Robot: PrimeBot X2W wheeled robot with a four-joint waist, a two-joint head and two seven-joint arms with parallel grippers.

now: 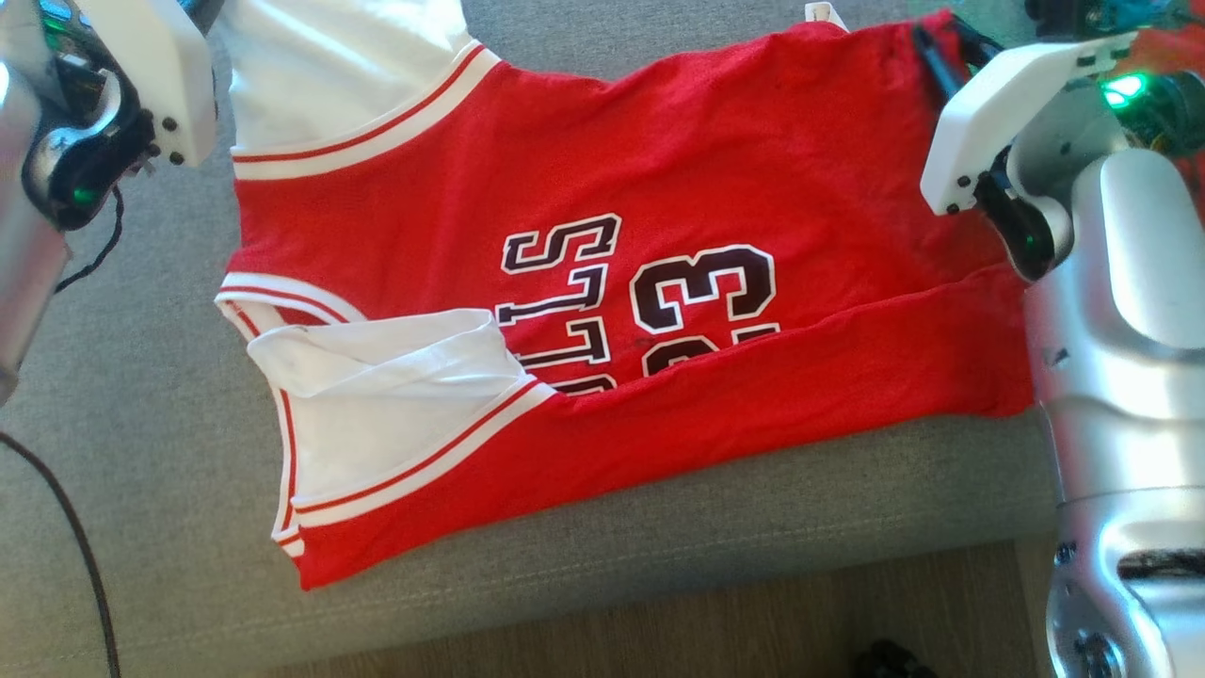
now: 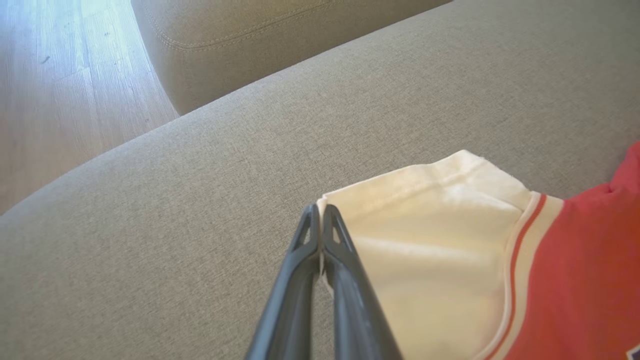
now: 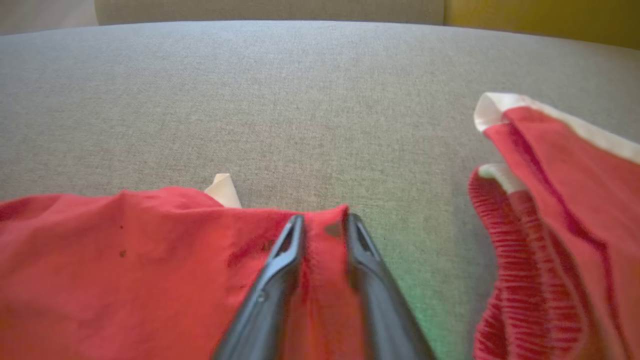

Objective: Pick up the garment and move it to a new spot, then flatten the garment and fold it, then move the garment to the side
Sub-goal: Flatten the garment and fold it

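- Jersey [image 1: 715,160] lay mid-frame on grey cushion [image 1: 132,443], lower edge folded over.
- Left hand [image 2: 321,216] clenched on its white corner.
- Right hand [image 3: 324,225] straddled its red hem; grip unconfirmed.
- Judged folding step; next move requires a secured hem.

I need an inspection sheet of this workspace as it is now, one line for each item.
Surface: grey sofa cushion, plain fabric.
Job's things: red jersey lying spread, near edge folded over.
Clutter: second red garment with white trim, apart from the jersey.
Grippers: left gripper shut on the jersey's white sleeve corner; right gripper with its fingers astride a red hem fold, grip uncertain.
Cables: black cable over the cushion's left part.
Surroundings: wood floor.
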